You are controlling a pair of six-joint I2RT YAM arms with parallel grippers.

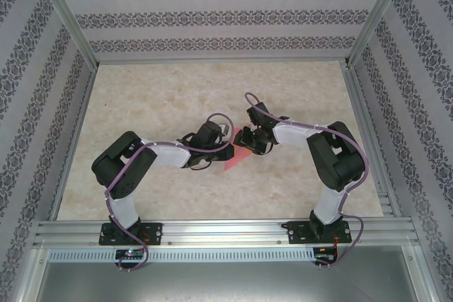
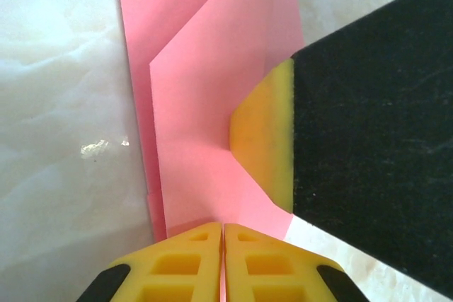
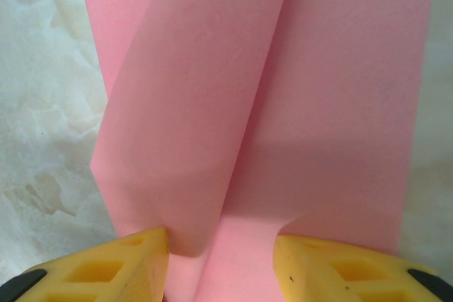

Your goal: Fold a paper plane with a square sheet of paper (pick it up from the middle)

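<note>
Bench (image 1: 141, 104): pale marbled top, walled round with patterned panels.
Arms: left arm (image 1: 134, 164) and right arm (image 1: 333, 153) both reach inward and meet near the bench's middle.
Square sheet of paper (image 1: 237, 159): pink, partly folded, flaps creased toward a centre line, lying on the bench between the two pincers.
Right pincer (image 3: 221, 245): jaws about half apart, straddling a raised flap; one yellow pad (image 2: 265, 136) presses onto the paper.
Left pincer (image 2: 223, 235): jaws closed tip to tip, with the paper's near edge running into their seam.
</note>
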